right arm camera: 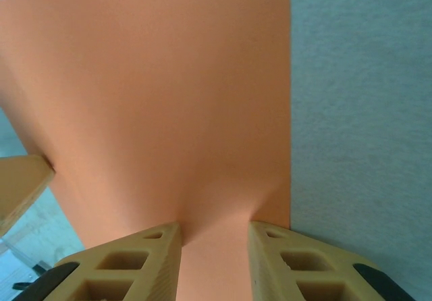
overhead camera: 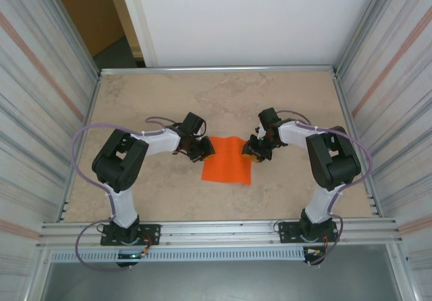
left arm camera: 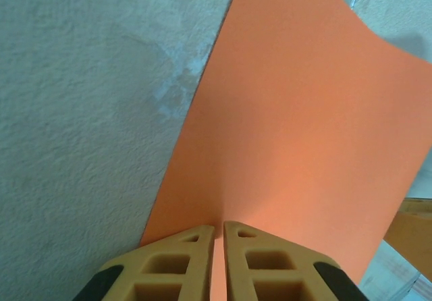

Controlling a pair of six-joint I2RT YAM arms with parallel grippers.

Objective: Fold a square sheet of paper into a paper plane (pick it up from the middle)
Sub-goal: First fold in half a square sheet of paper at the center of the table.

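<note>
Orange square sheet of paper lay on the tabletop, worked from both sides.
The left pincer was pressed almost together, pinching the sheet's near edge in the thin slit between its tips; the paper spread out ahead of it. The right pincer stood spread at the opposite edge, paper humped between its fingers.

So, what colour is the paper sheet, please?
Plain bright orange sheet; clearest in the left wrist view.
</note>
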